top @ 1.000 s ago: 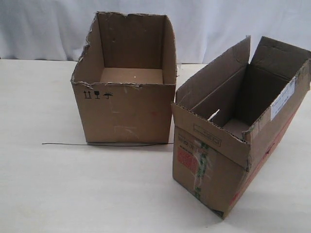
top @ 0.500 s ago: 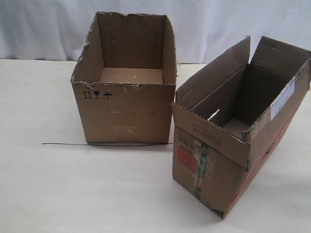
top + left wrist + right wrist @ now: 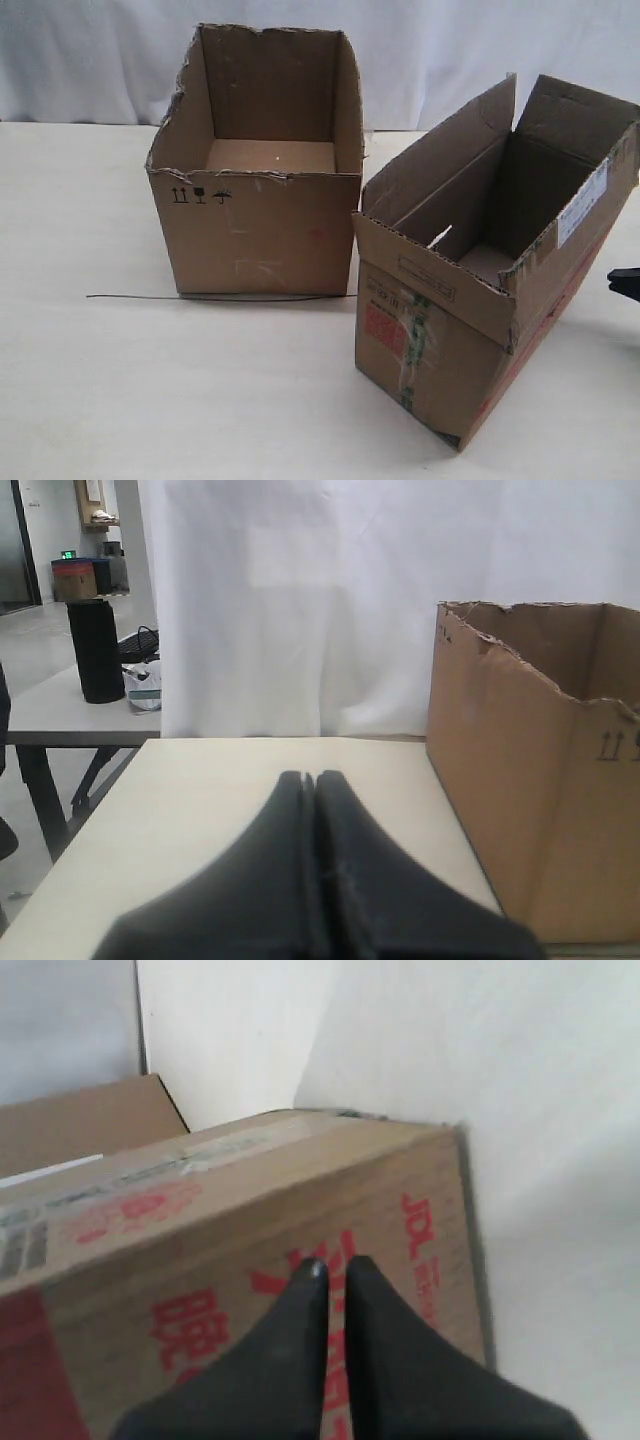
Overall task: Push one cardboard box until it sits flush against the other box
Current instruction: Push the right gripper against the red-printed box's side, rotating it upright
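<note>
The cardboard box (image 3: 470, 330), narrow with raised flaps, a red label and green-striped tape, stands at an angle on the right of the table. The other box (image 3: 260, 230), wider with a torn rim, stands back left of it; a gap separates them, narrowest at their near corners. At the right edge, only the dark tip of my right gripper (image 3: 622, 283) shows beside the narrow box's red-printed side. In the right wrist view my right gripper (image 3: 335, 1263) is shut, pointing at that printed side (image 3: 200, 1260). My left gripper (image 3: 310, 777) is shut and empty, above the table left of the torn box (image 3: 530, 780).
A thin black wire (image 3: 200, 297) lies on the pale table (image 3: 150, 390) along the torn box's front. A white curtain (image 3: 450, 50) hangs behind. In the left wrist view a black cylinder (image 3: 97, 650) stands on another table beyond the edge.
The tip of my right gripper has come into the exterior view at the right edge. Neither box has moved.
</note>
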